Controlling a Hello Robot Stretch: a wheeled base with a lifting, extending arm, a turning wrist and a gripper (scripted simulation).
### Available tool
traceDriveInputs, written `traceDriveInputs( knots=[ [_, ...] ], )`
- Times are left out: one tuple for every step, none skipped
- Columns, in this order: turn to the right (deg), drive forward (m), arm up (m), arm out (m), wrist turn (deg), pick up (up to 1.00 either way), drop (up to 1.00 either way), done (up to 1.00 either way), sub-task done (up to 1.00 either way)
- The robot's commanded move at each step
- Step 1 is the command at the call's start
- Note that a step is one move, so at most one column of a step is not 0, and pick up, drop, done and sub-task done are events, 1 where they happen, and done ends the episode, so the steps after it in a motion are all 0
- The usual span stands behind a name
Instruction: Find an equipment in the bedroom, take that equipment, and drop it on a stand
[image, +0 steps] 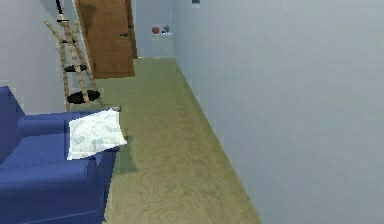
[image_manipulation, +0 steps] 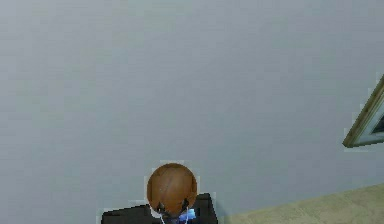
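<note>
Where floor opens, armchair left, wall right

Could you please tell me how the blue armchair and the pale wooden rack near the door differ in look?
The blue upholstered armchair is low and bulky; the pale wooden rack is tall and thin. The armchair carries a white patterned cushion; the rack stands farther off, beside the brown wooden door. Both stand at the forward view's left.

I see a round, orange-brown ball, smooth and plain, held at the end effector's far end, clear of the floor, bare wall behind it. A small white stand sits upright on the floor far ahead, against the wall.
</note>
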Motion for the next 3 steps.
traceDriveInputs(
  knots=[
    [0.0,0.0,0.1,0.0,0.0,0.0,0.0,0.0,0.0],
    [0.0,0.0,0.0,-0.08,0.0,0.0,0.0,0.0,0.0],
    [0.0,0.0,0.0,0.0,0.0,0.0,0.0,1.0,0.0]
  ],
)
